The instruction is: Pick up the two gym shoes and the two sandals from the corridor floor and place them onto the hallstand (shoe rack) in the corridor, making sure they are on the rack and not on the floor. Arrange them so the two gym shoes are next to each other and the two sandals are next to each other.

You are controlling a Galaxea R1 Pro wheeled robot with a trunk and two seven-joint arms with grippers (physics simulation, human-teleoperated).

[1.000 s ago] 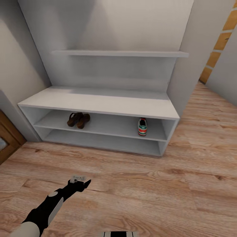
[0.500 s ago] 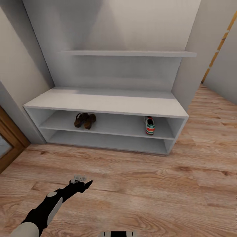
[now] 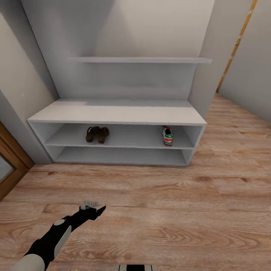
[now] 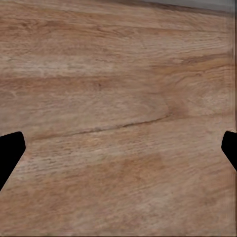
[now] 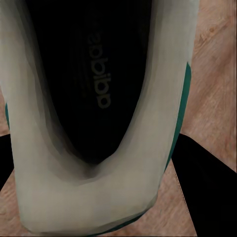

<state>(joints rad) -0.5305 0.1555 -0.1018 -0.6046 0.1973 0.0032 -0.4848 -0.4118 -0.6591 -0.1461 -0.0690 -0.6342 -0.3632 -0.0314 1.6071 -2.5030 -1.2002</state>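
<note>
Black fingers of the right end effector (image 5: 106, 197) flank the cream heel of a gym shoe (image 5: 94, 113), which it grips from both sides, insole facing the camera. At lower left of the head view, the left end effector (image 3: 98, 209) hangs over the corridor floor (image 3: 169, 218); its fingers (image 4: 9, 150) are spread wide, holding nothing. On the hallstand (image 3: 116, 113), the upper shelf row carries two sandals (image 3: 97, 134) side by side left of centre and one gym shoe (image 3: 168, 136) at right.
</note>
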